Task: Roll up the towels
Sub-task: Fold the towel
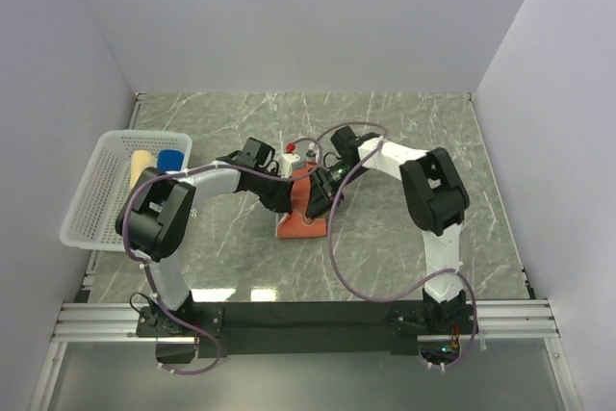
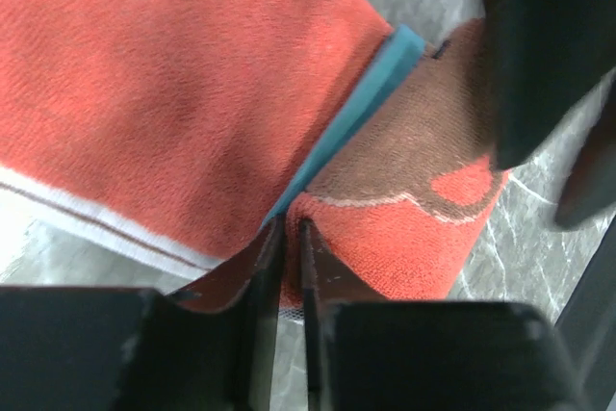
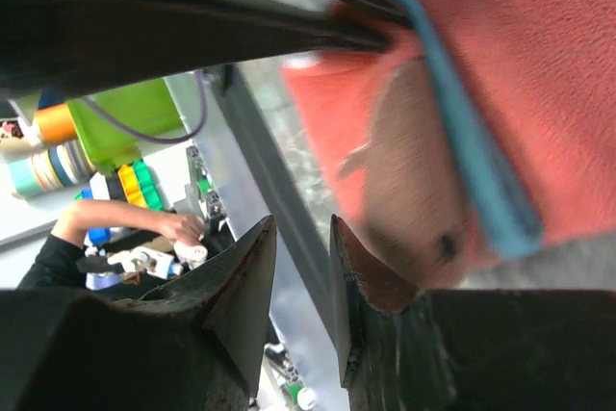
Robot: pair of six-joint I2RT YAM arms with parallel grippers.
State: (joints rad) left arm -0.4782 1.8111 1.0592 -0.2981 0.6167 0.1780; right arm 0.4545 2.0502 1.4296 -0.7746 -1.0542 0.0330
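Note:
The rust-orange towel [image 1: 300, 220] lies partly folded at the middle of the table, its teal edging and dark brown print on show in the left wrist view [image 2: 173, 74]. My left gripper [image 1: 286, 196] is at its left side. Its jaws [image 2: 289, 230] are pressed almost together on the towel's edge, where the teal band ends. My right gripper [image 1: 322, 185] is near the towel's middle. Its jaws [image 3: 300, 238] stand a little apart with nothing between them, and the towel [image 3: 539, 64] lies just beside one finger. A beige towel [image 1: 141, 166] and a blue towel [image 1: 170, 159] sit rolled in the basket.
The white lattice basket [image 1: 91, 204] stands at the table's left edge. Grey walls close in the left, back and right sides. A black rail with both arm bases runs along the near edge [image 1: 308, 317]. The two grippers are close together over the towel.

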